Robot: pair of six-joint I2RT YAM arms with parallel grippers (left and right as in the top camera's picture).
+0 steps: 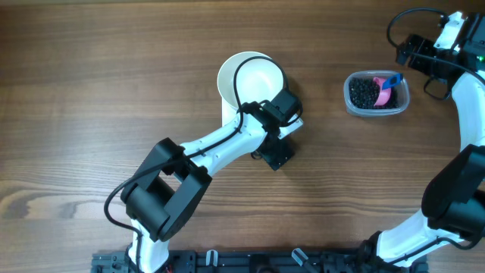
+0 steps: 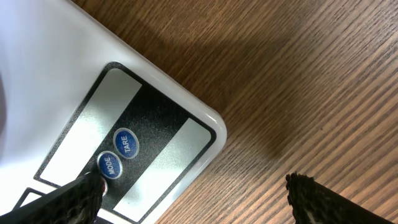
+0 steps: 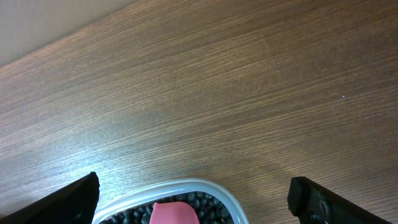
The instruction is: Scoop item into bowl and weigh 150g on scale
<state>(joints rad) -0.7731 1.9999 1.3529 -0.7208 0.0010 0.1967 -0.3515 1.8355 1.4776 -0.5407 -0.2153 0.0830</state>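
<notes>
The left arm stretches to the near side of the bowl, and the left claw points down, jaws wide, holding nothing. The right arm arcs far right of the bowl, and the right claw is equally wide and empty.

Bowl and scale central on table, tub holding item and scoop well to right.

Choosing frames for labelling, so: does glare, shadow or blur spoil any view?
Overhead: even light, sharp, though the bowl washes out white inside. Left wrist: on the scale the MODE and TARE buttons read clearly; a soft shadow lies on the table by its corner. Right wrist: wood grain crisp, tub cut off at the bottom edge.
</notes>
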